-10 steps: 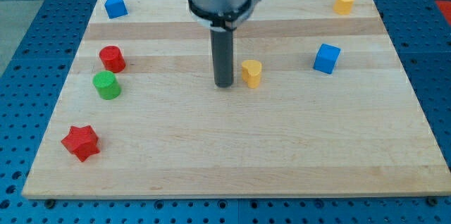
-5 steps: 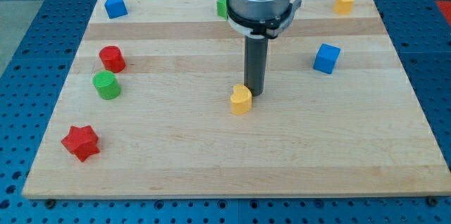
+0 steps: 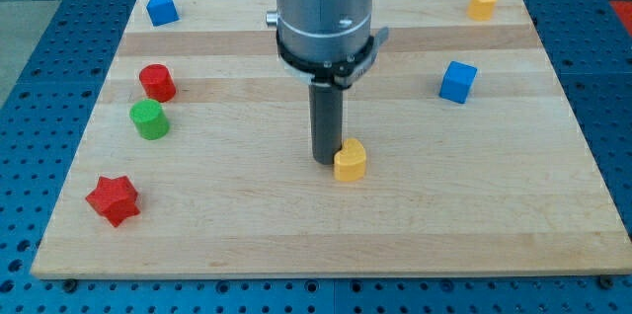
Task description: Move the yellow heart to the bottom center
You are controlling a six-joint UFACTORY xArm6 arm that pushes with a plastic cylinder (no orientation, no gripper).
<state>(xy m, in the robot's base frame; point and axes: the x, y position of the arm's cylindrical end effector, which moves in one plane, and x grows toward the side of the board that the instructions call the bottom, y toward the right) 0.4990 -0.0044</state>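
The yellow heart [image 3: 350, 161] lies on the wooden board [image 3: 326, 225] a little below the board's middle. My tip [image 3: 325, 161] stands right beside it, touching its left side. The rod rises straight up from there to the grey arm body [image 3: 325, 3] at the view's top.
A blue cube [image 3: 457, 82] lies at the right. A yellow block [image 3: 482, 3] sits at the top right corner. A blue block [image 3: 162, 8] is at the top left. A red cylinder [image 3: 157, 83], a green cylinder [image 3: 150, 118] and a red star [image 3: 113, 199] are at the left.
The yellow heart has moved down the view from beside the board's middle. My tip swung from its left to its upper right and now stands at its left again, lower down.
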